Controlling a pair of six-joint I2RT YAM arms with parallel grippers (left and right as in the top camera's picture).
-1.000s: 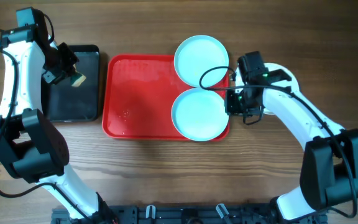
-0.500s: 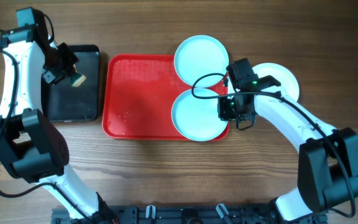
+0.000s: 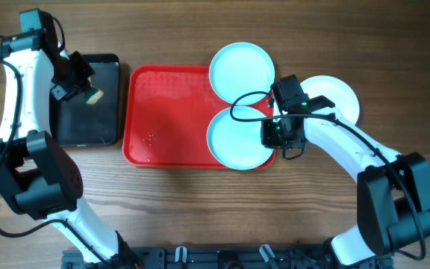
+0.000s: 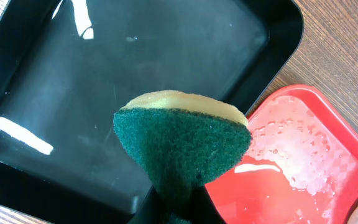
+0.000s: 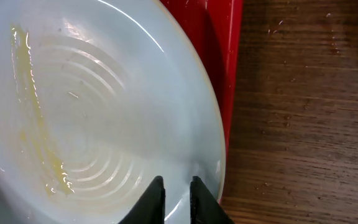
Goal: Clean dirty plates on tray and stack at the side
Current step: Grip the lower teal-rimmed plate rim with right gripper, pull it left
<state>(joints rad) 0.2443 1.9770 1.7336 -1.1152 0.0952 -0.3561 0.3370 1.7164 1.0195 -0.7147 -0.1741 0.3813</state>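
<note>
Overhead looks straight down over the whole bench point(image 3: 200, 217). The left wrist view faces the black tray point(image 4: 135, 56) close beyond the left tool point(image 4: 176, 214); the right one hugs a plate point(image 5: 104, 93) at the right tool point(image 5: 175, 199)'s tips. Both catch the red tray point(image 4: 303, 155).

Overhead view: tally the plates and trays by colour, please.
Turquoise plates: 2
White plate: 1
Red tray: 1
Black tray: 1
Total: 5
</note>
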